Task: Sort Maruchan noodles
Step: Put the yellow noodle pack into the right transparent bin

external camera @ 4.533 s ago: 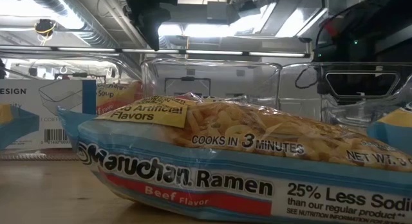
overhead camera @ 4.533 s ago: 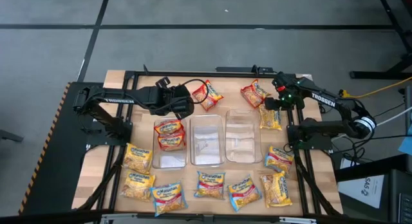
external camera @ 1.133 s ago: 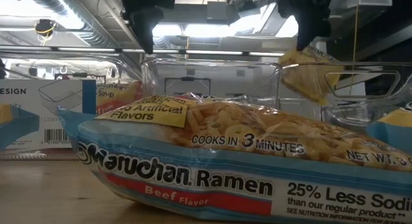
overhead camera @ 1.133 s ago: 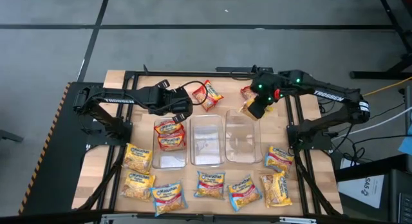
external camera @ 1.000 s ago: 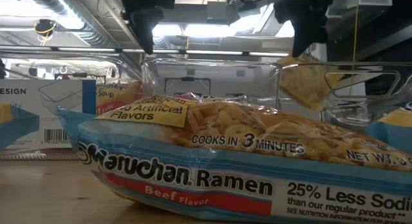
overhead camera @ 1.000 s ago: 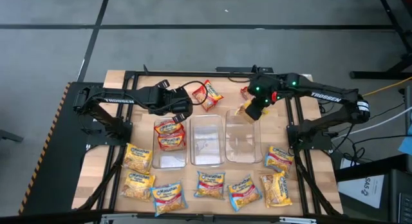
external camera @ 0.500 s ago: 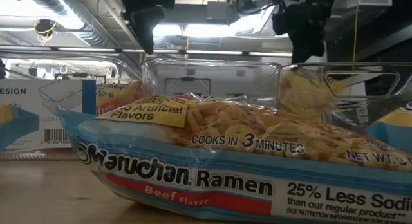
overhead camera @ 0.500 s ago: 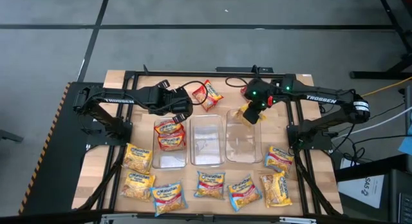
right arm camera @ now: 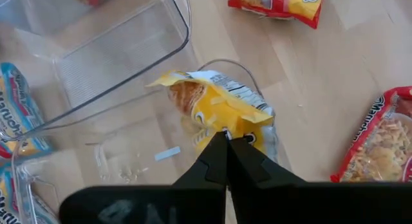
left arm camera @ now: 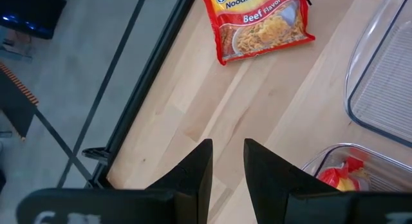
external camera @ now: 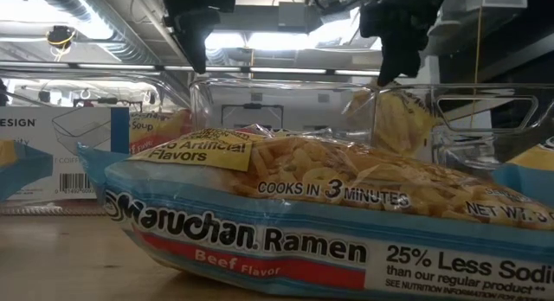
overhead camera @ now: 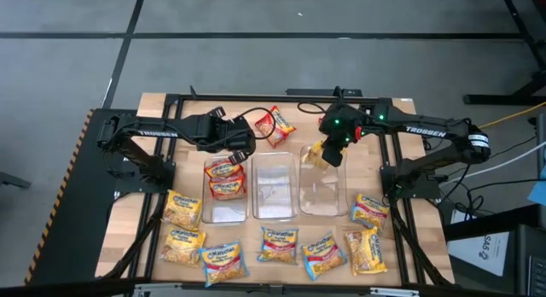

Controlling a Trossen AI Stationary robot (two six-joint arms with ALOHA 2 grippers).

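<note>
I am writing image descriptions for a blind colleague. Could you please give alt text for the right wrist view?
The right gripper, shut, holds a yellow noodle packet by its edge above the end of a clear plastic bin. Two red packets lie on the wooden table nearby, and blue packets show beyond the bins.

My two arms are matte black, jointed tubes. The right arm [overhead camera: 409,131] carries white "TROSSEN" lettering, small green and red lights near its wrist, and a looping black cable. The left arm [overhead camera: 162,133] has white lettering too.
</note>
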